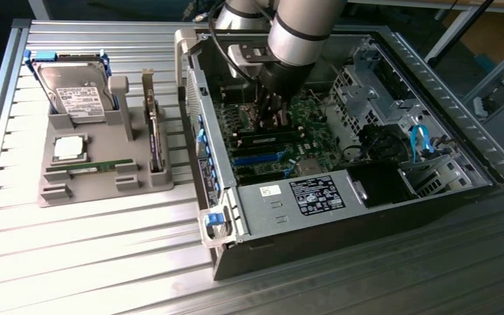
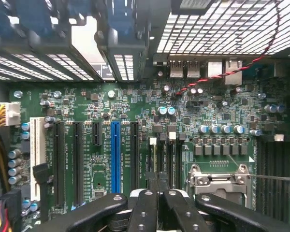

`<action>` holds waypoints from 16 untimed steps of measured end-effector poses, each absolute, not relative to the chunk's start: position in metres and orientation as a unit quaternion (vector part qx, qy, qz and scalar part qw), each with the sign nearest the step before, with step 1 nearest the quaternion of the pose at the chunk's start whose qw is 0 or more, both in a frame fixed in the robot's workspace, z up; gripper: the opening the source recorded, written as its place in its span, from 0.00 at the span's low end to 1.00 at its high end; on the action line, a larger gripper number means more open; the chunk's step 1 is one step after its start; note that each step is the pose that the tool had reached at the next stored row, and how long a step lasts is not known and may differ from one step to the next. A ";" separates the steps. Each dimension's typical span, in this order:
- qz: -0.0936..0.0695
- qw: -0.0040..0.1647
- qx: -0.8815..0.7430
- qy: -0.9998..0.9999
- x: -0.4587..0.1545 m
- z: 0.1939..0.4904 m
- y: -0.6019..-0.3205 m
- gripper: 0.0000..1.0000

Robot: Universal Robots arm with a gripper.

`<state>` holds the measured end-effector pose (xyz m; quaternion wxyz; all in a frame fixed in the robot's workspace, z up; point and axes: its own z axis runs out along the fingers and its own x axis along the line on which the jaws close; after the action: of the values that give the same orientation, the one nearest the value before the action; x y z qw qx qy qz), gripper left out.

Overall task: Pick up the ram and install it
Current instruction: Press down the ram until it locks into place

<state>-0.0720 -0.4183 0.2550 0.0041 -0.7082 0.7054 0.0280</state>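
Green and narrow, the ram (image 1: pixel 90 168) was seen in the exterior view lying flat in the grey holder (image 1: pixel 103 197) on the ribbed metal tabletop (image 1: pixel 77 262), near a square silver processor (image 1: pixel 68 147) and a hard drive (image 1: pixel 79 95), and well apart from the hand (image 1: pixel 274 121). The hand was lowered into the open computer case (image 1: pixel 348 216), just above the motherboard (image 1: pixel 309 111), with nothing seen between its closed fingers. A white label on the hard drive and a black label on the power supply (image 1: pixel 317 197) were noted, but no word on either could be read. In the wrist view the fingertips (image 2: pixel 152 186) were pressed together, empty, and poised over the group of dark memory slots (image 2: pixel 171 154), between a blue expansion slot (image 2: pixel 115 154) and the metal processor socket (image 2: pixel 217 176). Whether a stick was already seated under them could not be told. For work at these slots, it was judged that the hand should be kept square to the slot's length and moved straight down, so that any push is spread evenly and the neighbouring capacitors and the red-and-black wire (image 2: pixel 232 72) are not caught. White lettering was printed beside the slots, but it could not be made out.
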 end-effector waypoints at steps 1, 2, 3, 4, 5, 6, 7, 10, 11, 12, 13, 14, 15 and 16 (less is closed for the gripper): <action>0.028 0.004 -0.708 0.705 -0.072 0.258 -0.418 0.11; 0.028 0.004 -0.708 0.705 -0.072 0.261 -0.418 0.11; 0.028 0.004 -0.708 0.705 -0.072 0.265 -0.418 0.11; 0.028 0.004 -0.708 0.705 -0.072 0.269 -0.418 0.11; 0.028 0.004 -0.708 0.705 -0.072 0.272 -0.418 0.11; 0.028 0.004 -0.708 0.705 -0.072 0.275 -0.418 0.11; 0.028 0.004 -0.708 0.705 -0.072 0.278 -0.418 0.11; 0.028 0.004 -0.708 0.705 -0.072 0.287 -0.418 0.11; 0.028 0.004 -0.708 0.705 -0.072 0.291 -0.418 0.11; 0.028 0.004 -0.708 0.705 -0.072 0.295 -0.418 0.11; 0.028 0.004 -0.708 0.705 -0.072 0.299 -0.418 0.11; 0.028 0.004 -0.708 0.705 -0.072 0.302 -0.418 0.11; 0.027 0.004 -0.708 0.705 -0.072 0.306 -0.418 0.11; 0.027 0.004 -0.708 0.705 -0.072 0.309 -0.418 0.11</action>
<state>-0.0720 -0.4184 0.3088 0.0036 -0.7082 0.7054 0.0275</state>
